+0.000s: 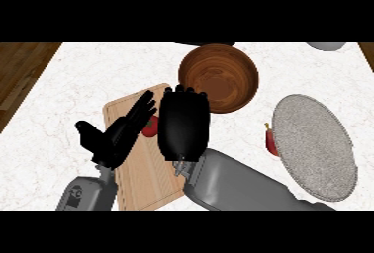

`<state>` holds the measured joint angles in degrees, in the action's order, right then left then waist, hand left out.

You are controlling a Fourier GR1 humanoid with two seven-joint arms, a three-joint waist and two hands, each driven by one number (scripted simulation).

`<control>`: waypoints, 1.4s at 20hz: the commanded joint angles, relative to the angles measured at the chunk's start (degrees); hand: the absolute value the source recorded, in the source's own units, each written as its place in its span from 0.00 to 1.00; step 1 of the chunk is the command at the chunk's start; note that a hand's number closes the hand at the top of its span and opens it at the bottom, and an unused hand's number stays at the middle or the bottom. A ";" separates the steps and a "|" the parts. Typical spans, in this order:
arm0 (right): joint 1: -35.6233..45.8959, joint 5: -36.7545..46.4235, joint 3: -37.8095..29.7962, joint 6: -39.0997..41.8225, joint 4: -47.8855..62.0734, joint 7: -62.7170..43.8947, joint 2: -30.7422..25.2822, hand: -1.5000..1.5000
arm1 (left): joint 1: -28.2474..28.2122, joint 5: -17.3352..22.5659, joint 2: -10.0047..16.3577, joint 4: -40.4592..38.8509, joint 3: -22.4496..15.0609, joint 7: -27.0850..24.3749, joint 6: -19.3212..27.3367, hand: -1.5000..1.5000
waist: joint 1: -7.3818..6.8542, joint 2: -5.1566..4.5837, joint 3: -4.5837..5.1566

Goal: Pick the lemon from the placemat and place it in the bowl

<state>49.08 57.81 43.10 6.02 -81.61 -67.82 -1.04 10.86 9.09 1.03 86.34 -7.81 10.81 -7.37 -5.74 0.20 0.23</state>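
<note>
On white marble counter [73, 84]: bowl [219, 78]; placemat [315, 146]; board [146, 173]; wood floor [22, 69] beside

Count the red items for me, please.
2: one red item on the cutting board between left hand and right hand; another at the placemat's left edge. More may be hidden.

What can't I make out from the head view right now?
Lemon: nowhere visible; the right hand's back may cover it, cannot tell.
Red thing on the cutting board: mostly hidden between left hand and right hand.
Small red thing at the placemat's left rim: too small to name.
White object: cut off by the top edge.
</note>
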 commanded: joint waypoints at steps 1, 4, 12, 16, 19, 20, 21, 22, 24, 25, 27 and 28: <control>9.30 -2.32 1.45 2.34 -0.15 -16.37 0.99 1.00 | 1.45 0.24 0.31 -1.95 1.45 -0.10 0.29 0.50 | 0.60 0.14 0.08; 12.90 -3.41 -0.23 0.60 2.48 -17.31 0.98 1.00 | -0.75 -0.38 -0.20 -1.32 0.74 -1.72 0.56 0.50 | 0.99 0.06 0.04; 21.80 -4.98 -5.79 -2.74 13.05 -15.68 0.99 1.00 | -2.13 0.04 -0.01 1.00 0.64 -1.16 1.02 0.50 | 1.79 -0.27 -0.04; 22.31 -4.55 -6.92 -8.60 16.95 -12.75 0.99 1.00 | -2.15 -1.07 -0.66 0.60 -0.31 -1.17 2.05 0.50 | 2.83 -0.43 -0.13; 22.17 -3.36 -11.34 -11.37 21.68 -7.18 1.00 1.00 | -0.71 0.27 1.67 0.93 1.90 -1.30 0.23 0.50 | 3.67 -0.55 -0.16; 22.37 -2.50 -11.75 -13.63 24.32 -6.45 1.00 1.00 | -1.94 0.95 0.88 1.04 1.83 -1.27 0.44 0.50 | 3.19 -0.68 -0.14; 24.60 -3.35 -13.51 -14.09 27.27 -4.00 1.00 1.00 | -1.64 -0.16 0.35 1.91 0.87 -0.47 1.46 0.50 | 2.88 -0.74 -0.15; 23.78 -2.09 -15.79 -15.06 28.85 -1.61 1.00 1.00 | -1.25 0.62 1.03 1.62 2.23 -0.28 1.29 0.50 | 3.52 -0.76 -0.17; 22.31 0.14 -16.94 -19.14 34.65 2.67 1.00 1.00 | -3.51 0.07 1.68 3.86 1.27 0.14 0.88 0.50 | 3.13 -0.88 -0.18; 22.97 -1.06 -15.82 -17.93 34.17 1.60 1.01 1.00 | -4.50 -2.03 0.14 3.07 -0.23 -1.88 2.27 0.50 | 3.57 -0.63 -0.18; 25.47 0.09 -20.46 -19.86 41.68 7.77 0.33 1.00 | -3.10 1.18 1.97 3.82 1.76 0.07 -0.35 0.50 | 3.36 -0.95 -0.17; 25.28 0.80 -18.39 -20.62 43.88 7.04 1.01 1.00 | -4.16 -1.20 -0.92 2.68 -0.79 -2.43 3.06 0.50 | 3.29 -0.93 -0.15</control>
<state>73.05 57.13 26.07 -8.32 -46.11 -60.05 -0.57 7.76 8.97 1.67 89.51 -7.05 10.17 -5.92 -2.45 -0.58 0.06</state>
